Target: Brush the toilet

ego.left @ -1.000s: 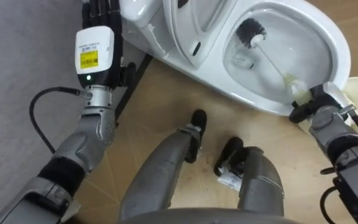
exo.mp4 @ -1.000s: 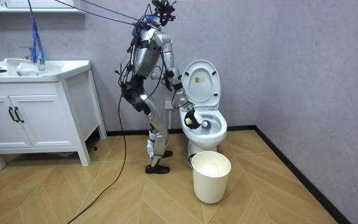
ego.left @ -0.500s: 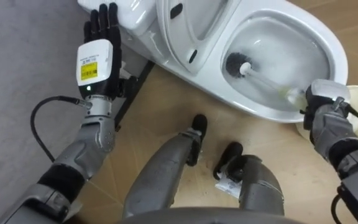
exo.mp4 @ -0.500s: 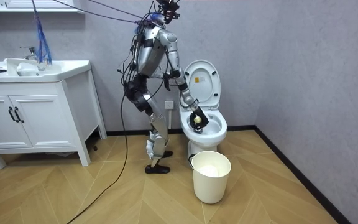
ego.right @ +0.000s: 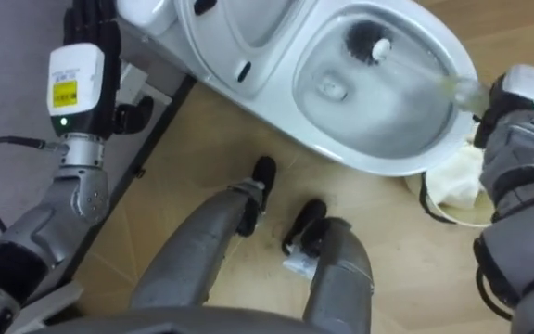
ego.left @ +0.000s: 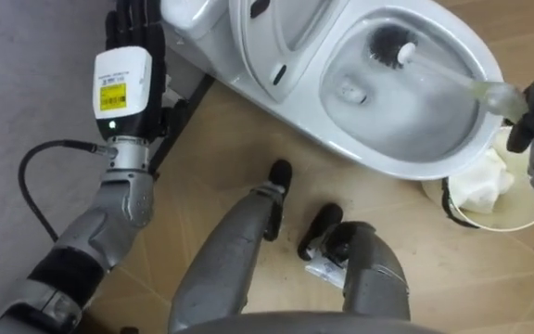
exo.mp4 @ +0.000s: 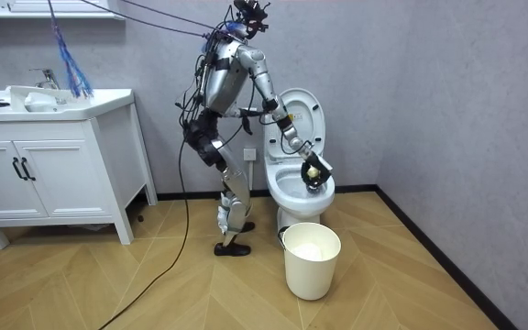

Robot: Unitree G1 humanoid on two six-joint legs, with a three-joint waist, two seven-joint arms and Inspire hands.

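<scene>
the robot stands bent over the open toilet (ego.left: pixel 392 169), its right hand (ego.right: pixel 513 121) at the bowl's front rim with fingers curled round the pale handle of the toilet brush (ego.left: pixel 438 68). the brush slants into the bowl, its black bristle head (ego.left: pixel 389 42) against the far inner wall. the left hand (ego.left: pixel 126 79) is raised beside the toilet's tank, fingers straight, holding nothing; the yellow label on its back is too small to read. a white waste bin (exo.mp4: pixel 312 261) stands just beside the bowl.
</scene>
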